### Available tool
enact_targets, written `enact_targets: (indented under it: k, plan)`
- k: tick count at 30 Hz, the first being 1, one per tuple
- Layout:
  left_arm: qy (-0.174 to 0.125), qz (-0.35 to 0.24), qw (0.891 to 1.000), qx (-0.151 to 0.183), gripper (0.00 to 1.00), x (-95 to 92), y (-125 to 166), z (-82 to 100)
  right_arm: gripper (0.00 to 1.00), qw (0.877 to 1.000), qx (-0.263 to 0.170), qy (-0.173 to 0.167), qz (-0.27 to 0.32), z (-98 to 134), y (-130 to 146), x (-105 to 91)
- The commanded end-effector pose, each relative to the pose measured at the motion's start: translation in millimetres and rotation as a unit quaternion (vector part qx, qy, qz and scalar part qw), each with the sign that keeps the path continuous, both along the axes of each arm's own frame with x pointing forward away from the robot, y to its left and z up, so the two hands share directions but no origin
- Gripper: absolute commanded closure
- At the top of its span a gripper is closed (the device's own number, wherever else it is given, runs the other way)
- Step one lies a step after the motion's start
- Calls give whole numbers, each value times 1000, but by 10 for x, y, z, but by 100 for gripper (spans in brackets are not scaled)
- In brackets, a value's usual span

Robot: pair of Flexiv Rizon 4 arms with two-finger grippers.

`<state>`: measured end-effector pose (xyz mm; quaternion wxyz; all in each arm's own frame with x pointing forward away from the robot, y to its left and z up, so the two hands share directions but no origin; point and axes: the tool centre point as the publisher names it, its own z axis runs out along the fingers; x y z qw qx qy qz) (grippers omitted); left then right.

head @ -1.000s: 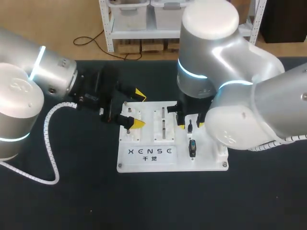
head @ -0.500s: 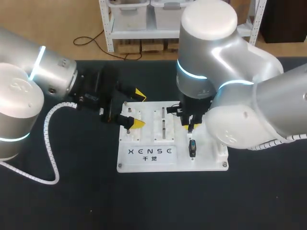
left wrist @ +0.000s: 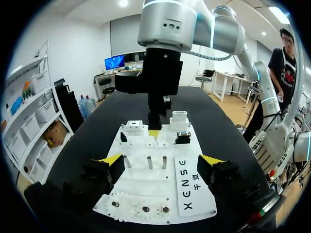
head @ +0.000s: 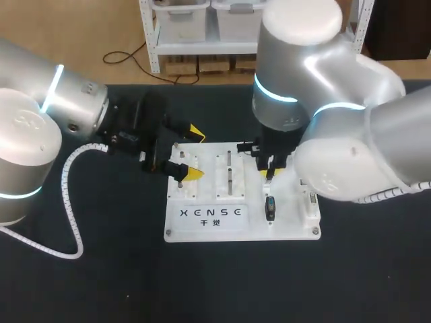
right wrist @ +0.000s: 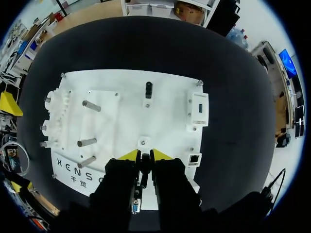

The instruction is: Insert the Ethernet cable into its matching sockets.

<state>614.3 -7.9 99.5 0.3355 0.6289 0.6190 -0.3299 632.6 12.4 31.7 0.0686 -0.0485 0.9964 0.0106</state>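
Observation:
A white board (head: 202,225) lies on the black table. In the right wrist view my right gripper (right wrist: 145,155) is shut on a thin black cable piece (right wrist: 144,171). From the head view the right gripper (head: 269,172) hangs over the board's right half, with the black plug (head: 270,208) lying just in front of it. A white socket block (right wrist: 198,109) and a smaller socket (right wrist: 194,158) sit at the board's right edge. My left gripper (left wrist: 162,162) stands open, straddling the board's gear end.
Metal pegs (head: 229,176) stand in the board's middle and small white gears (left wrist: 141,208) at its left end. A short black upright piece (right wrist: 148,90) stands on the board ahead of the right gripper. The left gripper (head: 194,153) rests at the board's left edge.
The right gripper's fingers have come together on the black cable piece, and the right arm has shifted slightly to the right. The left arm has not moved.

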Motion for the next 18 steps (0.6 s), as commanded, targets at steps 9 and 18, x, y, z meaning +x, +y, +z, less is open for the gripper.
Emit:
enact_targets:
  k: [9,18]
  plan:
    - [-2,1,1000,-2,0,-7,6,-8,100,1000,-2,-1,-24,180,-349,-18]
    - [-2,1,1000,-2,0,-7,6,-8,100,999,-6,1,-43,144,-585,-40]
